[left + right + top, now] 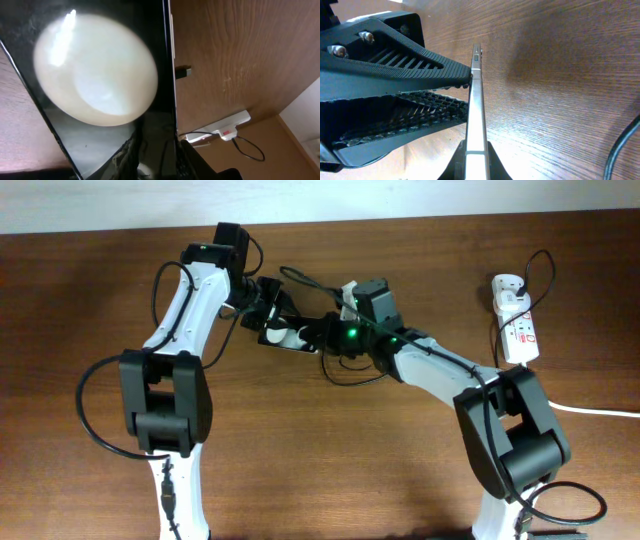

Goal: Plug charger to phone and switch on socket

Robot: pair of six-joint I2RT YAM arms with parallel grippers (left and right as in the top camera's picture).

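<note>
The black phone (283,336) sits between the two grippers at the table's middle back. My right gripper (325,335) is shut on it. In the right wrist view the phone (476,100) stands edge-on between that gripper's jaws (476,161). My left gripper (268,310) is open, and its ribbed fingers (468,94) touch the phone's face with their tips. The phone's face and one white circle (95,70) fill the left half of the left wrist view. A small black tip (183,71) shows beside its edge. The socket (516,320) lies far right, with the charger's thin cable (546,265) looping from it.
The socket also shows in the left wrist view (225,127), with a loop of thin black cable (252,150) beside it. Its thick white cord (600,410) runs off to the right. Black cable loops (350,375) lie under the right arm. A black cable (620,145) crosses the wood at right.
</note>
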